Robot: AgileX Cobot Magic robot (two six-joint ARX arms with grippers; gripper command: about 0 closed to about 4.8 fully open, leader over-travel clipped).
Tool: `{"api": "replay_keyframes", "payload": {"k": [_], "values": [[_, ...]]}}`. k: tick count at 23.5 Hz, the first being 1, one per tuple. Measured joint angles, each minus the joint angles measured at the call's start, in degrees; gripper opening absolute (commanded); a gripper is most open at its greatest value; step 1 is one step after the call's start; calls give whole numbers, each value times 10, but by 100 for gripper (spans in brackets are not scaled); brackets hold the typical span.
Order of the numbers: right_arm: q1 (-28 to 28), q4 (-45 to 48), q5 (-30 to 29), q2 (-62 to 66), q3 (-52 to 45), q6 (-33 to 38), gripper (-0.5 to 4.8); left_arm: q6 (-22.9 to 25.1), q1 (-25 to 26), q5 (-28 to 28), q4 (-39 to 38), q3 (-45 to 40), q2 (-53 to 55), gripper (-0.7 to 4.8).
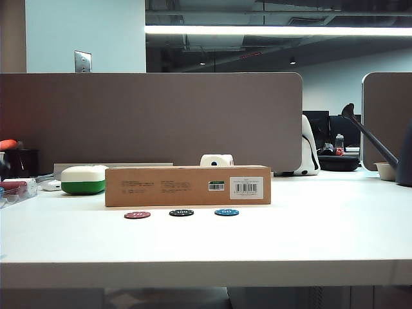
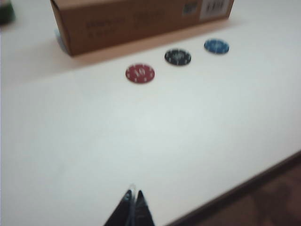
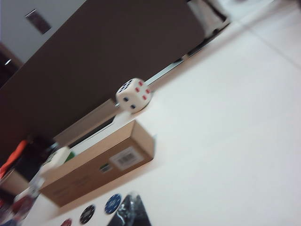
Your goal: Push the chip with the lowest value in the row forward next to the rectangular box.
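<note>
Three chips lie in a row in front of the rectangular box (image 1: 187, 187): the red chip (image 1: 137, 215) marked 10, a black one (image 1: 181, 212) and a blue one (image 1: 226, 212). A narrow strip of table separates the red chip (image 2: 140, 74) from the box (image 2: 141, 21). My left gripper (image 2: 133, 194) is shut and empty, hovering near the table's front edge, well short of the red chip. The shut, empty right gripper (image 3: 132, 200) hangs high above the table, well short of the blue chip (image 3: 113, 204). Neither arm shows in the exterior view.
A white-and-green rounded case (image 1: 83, 179) sits left of the box. A large white dice (image 1: 216, 160) stands behind the box. A grey partition (image 1: 154, 116) closes off the back. Clutter lies at the far left (image 1: 16, 187). The table's front edge (image 2: 244, 188) is close to my left gripper.
</note>
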Motion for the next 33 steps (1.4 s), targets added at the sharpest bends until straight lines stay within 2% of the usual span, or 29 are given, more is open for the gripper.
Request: {"api": "replay_keyframes", "payload": {"k": [6, 8, 10, 12, 15, 18, 25, 31, 33], "values": [[0, -17, -80, 0, 0, 5, -5, 0, 0, 0, 25, 58, 130, -5], [0, -27, -98, 0, 0, 40, -5, 0, 0, 0, 69, 82, 179, -5], [0, -28, -99, 0, 2, 76, -5, 0, 0, 0, 112, 96, 202, -5], [0, -36, -88, 2, 24, 82, -5, 0, 0, 0, 126, 97, 207, -5], [0, -22, -57, 2, 67, 43, -5, 0, 0, 0, 110, 100, 209, -5], [0, -22, -46, 9, 85, 23, -5, 0, 0, 0, 71, 139, 247, -5], [1, -28, -93, 18, 94, 17, -5, 0, 0, 0, 48, 272, 403, -5], [1, -28, -100, 18, 94, 17, -5, 0, 0, 0, 19, 384, 534, -5], [1, -28, -102, 18, 95, 17, -5, 0, 0, 0, 22, 397, 545, -5]]}}
